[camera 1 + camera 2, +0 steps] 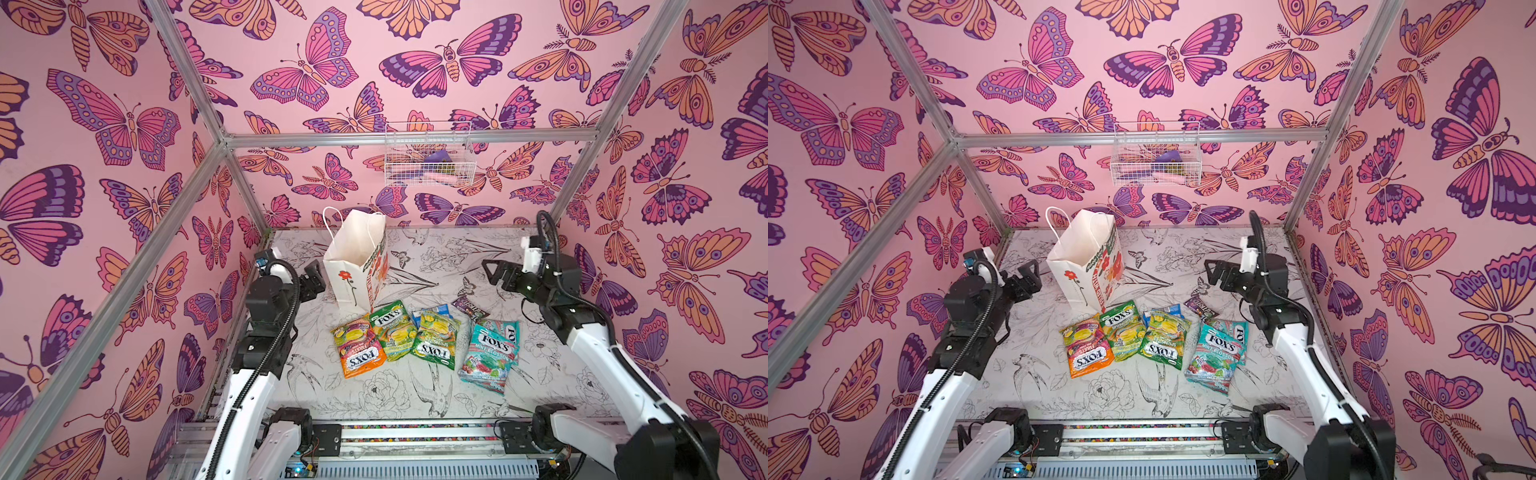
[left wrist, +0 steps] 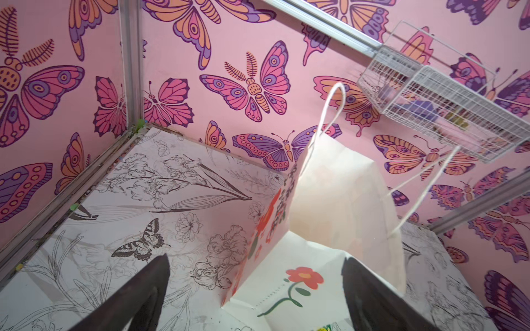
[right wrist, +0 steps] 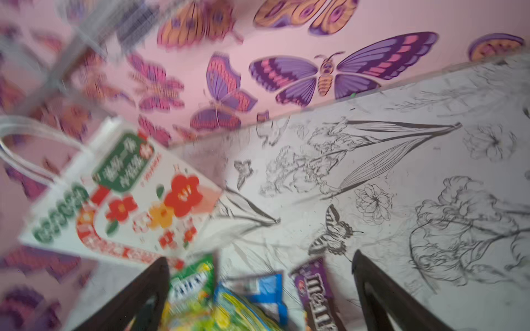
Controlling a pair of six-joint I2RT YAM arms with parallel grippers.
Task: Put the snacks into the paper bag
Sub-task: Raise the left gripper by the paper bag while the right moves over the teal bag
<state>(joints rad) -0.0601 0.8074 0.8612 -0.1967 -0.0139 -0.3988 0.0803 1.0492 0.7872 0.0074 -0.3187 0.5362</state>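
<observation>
left tool wide and empty beside the standing open paper bag, likely to steady it; right tool wide, empty, near snacks on counter.

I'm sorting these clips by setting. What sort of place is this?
Probably a staged robot test booth, not a home: an aluminium frame lined with butterfly-print walls, and two robot arms mounted on a base rail.

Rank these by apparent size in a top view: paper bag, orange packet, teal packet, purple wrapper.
1. paper bag, clearly largest.
2. teal packet and orange packet, too alike to rank.
3. purple wrapper, smallest.
</observation>
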